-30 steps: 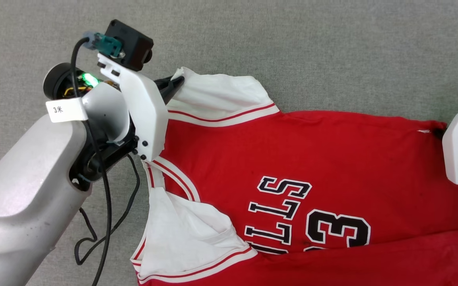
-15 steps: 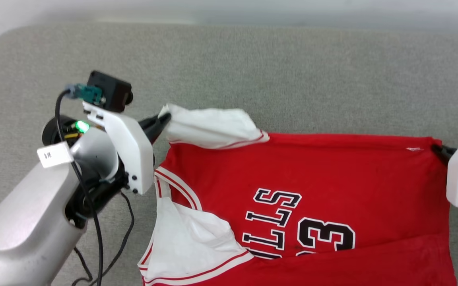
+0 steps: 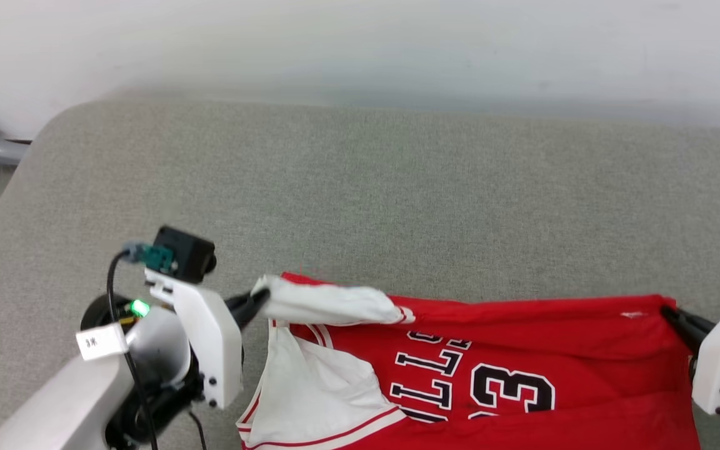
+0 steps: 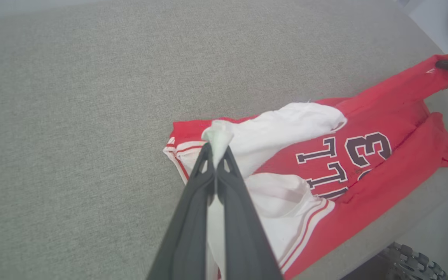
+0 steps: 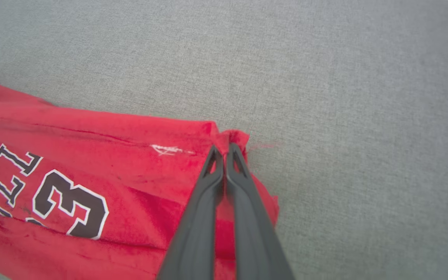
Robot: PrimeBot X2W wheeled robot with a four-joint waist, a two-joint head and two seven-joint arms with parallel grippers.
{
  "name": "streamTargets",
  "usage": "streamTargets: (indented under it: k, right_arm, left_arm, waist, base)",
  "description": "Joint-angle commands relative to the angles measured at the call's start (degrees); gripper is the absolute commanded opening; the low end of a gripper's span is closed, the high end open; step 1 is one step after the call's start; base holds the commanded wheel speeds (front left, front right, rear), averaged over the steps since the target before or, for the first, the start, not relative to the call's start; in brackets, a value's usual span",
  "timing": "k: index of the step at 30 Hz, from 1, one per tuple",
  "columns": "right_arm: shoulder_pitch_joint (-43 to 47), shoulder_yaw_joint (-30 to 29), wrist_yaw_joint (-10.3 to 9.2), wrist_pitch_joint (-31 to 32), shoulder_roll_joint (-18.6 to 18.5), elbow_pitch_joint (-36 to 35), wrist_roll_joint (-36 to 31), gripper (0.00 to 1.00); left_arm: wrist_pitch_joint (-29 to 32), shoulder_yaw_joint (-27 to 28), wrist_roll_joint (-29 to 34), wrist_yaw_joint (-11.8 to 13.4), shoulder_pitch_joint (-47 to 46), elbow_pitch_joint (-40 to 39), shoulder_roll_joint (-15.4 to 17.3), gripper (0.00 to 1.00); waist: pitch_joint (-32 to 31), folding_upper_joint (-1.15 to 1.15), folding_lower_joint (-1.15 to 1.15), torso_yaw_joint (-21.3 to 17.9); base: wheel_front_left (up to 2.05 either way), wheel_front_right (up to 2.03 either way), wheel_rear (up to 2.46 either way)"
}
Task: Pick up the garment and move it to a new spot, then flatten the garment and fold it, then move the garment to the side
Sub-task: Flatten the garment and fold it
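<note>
Left claw [image 4: 216,149] grips the garment [image 3: 572,331] by its white sleeve, right claw [image 5: 224,149] its corner

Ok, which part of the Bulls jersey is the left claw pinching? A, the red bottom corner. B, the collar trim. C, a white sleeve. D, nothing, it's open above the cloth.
C: in the left wrist view the left claw is shut on the bunched tip of a white sleeve of the jersey.
</note>
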Motion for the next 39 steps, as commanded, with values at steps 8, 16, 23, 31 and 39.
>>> streamTargets:
  k: [8,16,23,31,39]
  right_arm:
    - [6.4,1.6,-0.07,-2.1,-2.2,-2.9,4.3,0.0]
    - [10.7,4.4,-0.07,-3.1,-5.5,-5.9,7.6,0.0]
    - [12.3,8.2,-0.06,-4.4,-9.3,-8.1,9.1,0.0]
    - [12.7,14.6,-0.06,-6.7,-13.3,-8.2,9.6,0.0]
    - [9.9,18.0,-0.06,-7.7,-12.4,-4.6,11.4,1.0]
  left_arm:
    - [-1.3,-1.4,-1.1,1.9,8.6,-1.9,1.7,0.0]
    - [-1.9,-3.0,-1.4,2.2,12.5,-0.7,1.7,0.0]
    - [-2.4,-4.1,-1.1,1.5,13.2,1.9,0.7,0.0]
    - [-2.8,-4.8,-1.5,0.7,13.1,4.7,-0.6,0.0]
    - [-1.9,-5.7,-1.9,0.4,13.5,6.2,-0.9,0.79]
  waist:
    - [-2.3,0.0,0.01,0.5]
    - [-2.2,0.0,0.01,0.7]
    - [-0.9,0.0,0.01,0.2]
    - [-0.1,0.0,0.01,-0.4]
    - [0.0,0.0,0.01,-0.8]
  base:
    - [0.0,0.0,0.0]
    - [0.0,0.0,0.0]
    - [0.0,0.0,0.0]
    - [0.0,0.0,0.0]
    - [0.0,0.0,0.0]
